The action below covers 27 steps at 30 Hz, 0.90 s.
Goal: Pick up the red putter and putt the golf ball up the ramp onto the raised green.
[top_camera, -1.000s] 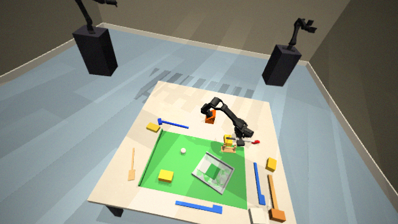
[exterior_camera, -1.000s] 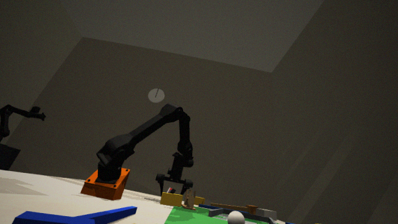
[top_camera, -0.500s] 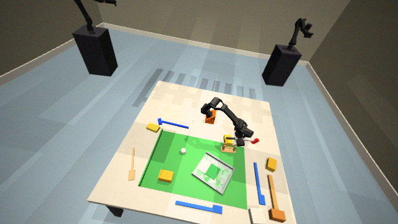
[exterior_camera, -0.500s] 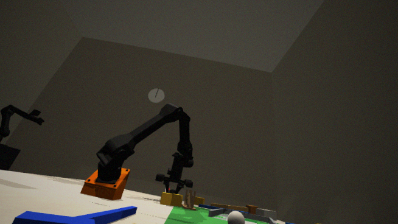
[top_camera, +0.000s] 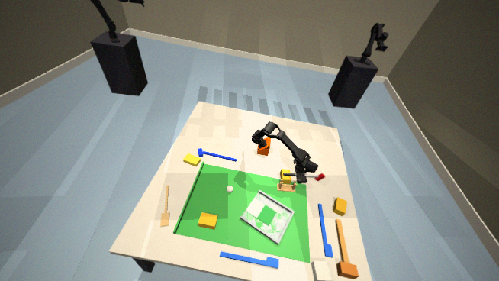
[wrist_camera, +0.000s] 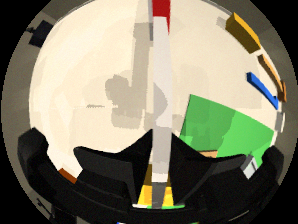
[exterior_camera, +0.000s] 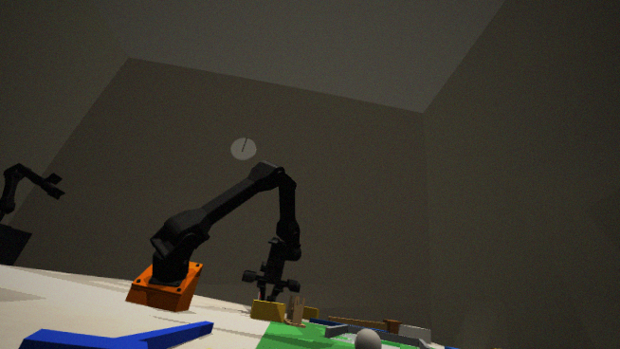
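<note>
golf ball cut by exterior frame's bottom edge (lower half unseen), putter grip hidden between jaws

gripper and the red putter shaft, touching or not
Touching. In the wrist view the gripper fingers press on both sides of the red putter shaft with no gap, so it is shut on the shaft.

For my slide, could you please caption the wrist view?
Claw shut on the red putter, its shaft running out to the red head.
</note>
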### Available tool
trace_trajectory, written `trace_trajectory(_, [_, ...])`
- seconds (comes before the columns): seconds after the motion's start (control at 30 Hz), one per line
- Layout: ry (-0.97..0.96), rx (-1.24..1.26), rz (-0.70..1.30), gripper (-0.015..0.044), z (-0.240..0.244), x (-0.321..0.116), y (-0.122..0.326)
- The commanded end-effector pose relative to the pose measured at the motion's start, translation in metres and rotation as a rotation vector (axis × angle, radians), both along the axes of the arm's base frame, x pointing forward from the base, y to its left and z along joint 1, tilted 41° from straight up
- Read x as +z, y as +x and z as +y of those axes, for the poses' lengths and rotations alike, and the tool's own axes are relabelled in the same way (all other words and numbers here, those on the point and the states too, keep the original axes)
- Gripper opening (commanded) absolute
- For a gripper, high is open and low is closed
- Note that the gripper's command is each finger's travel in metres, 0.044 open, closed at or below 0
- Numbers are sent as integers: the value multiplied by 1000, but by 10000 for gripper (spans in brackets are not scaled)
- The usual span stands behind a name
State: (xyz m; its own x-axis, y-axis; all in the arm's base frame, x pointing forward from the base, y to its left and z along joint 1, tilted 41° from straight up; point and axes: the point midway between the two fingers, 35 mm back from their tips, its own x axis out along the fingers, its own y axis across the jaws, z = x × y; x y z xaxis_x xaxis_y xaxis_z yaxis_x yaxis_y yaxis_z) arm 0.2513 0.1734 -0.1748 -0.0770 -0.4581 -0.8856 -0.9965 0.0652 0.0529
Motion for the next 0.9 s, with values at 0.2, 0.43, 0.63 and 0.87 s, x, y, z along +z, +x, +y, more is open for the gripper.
trace_trajectory(0.2, [4,0,-5,0,33,35,8])
trace_trajectory(0.43, [5,-1,0,0,61,73,8])
trace_trajectory(0.63, [-7,-12,-9,0,56,74,9])
trace_trajectory(0.87, [-27,-219,-136,0,25,112,34])
